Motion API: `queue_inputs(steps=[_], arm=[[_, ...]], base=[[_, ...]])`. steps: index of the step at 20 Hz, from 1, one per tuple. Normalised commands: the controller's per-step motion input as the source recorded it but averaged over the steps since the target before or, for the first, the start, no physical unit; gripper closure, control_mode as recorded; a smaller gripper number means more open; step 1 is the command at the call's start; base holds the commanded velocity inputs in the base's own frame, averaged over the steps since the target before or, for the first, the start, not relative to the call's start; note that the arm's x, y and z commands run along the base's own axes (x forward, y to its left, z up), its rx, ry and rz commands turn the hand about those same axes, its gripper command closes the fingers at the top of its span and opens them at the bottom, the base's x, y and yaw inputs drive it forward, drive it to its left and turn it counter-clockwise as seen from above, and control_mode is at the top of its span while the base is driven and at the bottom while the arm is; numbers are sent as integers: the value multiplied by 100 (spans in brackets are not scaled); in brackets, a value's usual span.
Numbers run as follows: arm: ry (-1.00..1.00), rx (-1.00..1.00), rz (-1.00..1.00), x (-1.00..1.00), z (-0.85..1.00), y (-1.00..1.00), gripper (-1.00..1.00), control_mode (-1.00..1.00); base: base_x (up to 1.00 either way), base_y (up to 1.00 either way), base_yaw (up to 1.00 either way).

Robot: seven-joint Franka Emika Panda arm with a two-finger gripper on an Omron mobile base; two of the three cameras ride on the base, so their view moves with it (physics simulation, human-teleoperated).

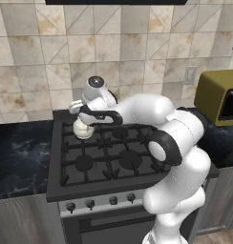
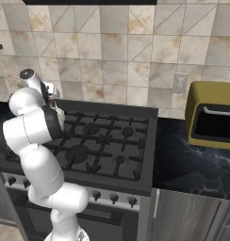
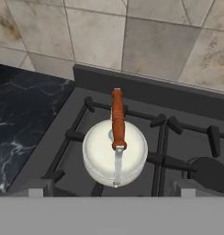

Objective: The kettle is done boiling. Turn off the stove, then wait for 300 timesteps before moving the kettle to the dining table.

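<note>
— Hovering my gripper (image 3: 112, 195) over the stove's (image 1: 109, 157) rear-left burner. See the kettle (image 3: 114, 154)?
— Yes, directly below the fingers, red handle running between them, sitting on the grate.
— Jaws?
— Spread wide, holding nothing.

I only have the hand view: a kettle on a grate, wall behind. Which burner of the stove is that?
Observer: The back left one. The kettle sits at that corner of the stove.
Operator: Where are the knobs?
Observer: A row of knobs runs along the stove's front, far from the gripper, which hovers open above the kettle.
Operator: Anything to the right of the stove?
Observer: A yellow toaster oven stands on the black counter there.
</note>
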Motion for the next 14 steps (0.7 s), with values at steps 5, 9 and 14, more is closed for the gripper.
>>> queue_inputs(steps=[5,9,14], arm=[[-9,0,2,13,-2,0,-100,-100],[-8,0,2,9,-2,0,-100,-100],[-7,0,3,10,-18,-1,-100,-100]], base=[[0,0,0],[0,0,0],[0,0,0]])
